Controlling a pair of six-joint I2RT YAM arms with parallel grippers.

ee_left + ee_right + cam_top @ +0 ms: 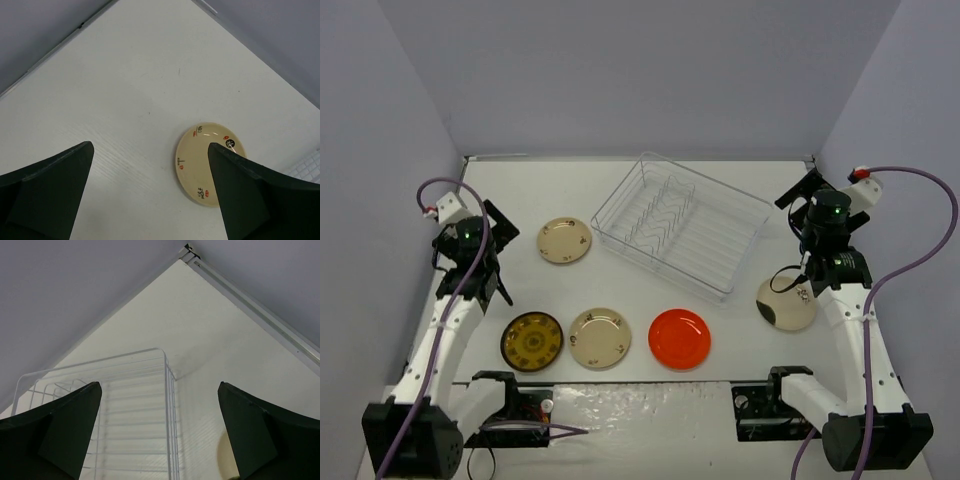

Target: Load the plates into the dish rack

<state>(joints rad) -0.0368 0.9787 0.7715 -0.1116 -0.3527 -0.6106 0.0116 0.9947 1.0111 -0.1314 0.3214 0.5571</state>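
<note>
The wire dish rack (682, 222) stands empty at the back middle of the table, set at an angle. Several plates lie flat: a cream one with small motifs (564, 240) left of the rack, a dark brown and yellow one (532, 341), a second cream one (599, 337), an orange-red one (680, 338) in a front row, and a cream one with a dark patch (786, 303) at the right. My left gripper (480, 232) hangs open, left of the back cream plate (200, 160). My right gripper (820, 205) hangs open, right of the rack (135, 415), above the patched plate's (226, 457) far side.
Grey walls enclose the table on three sides, with a metal rail (250, 302) along the back edge. The two arm bases (510, 405) sit at the near edge.
</note>
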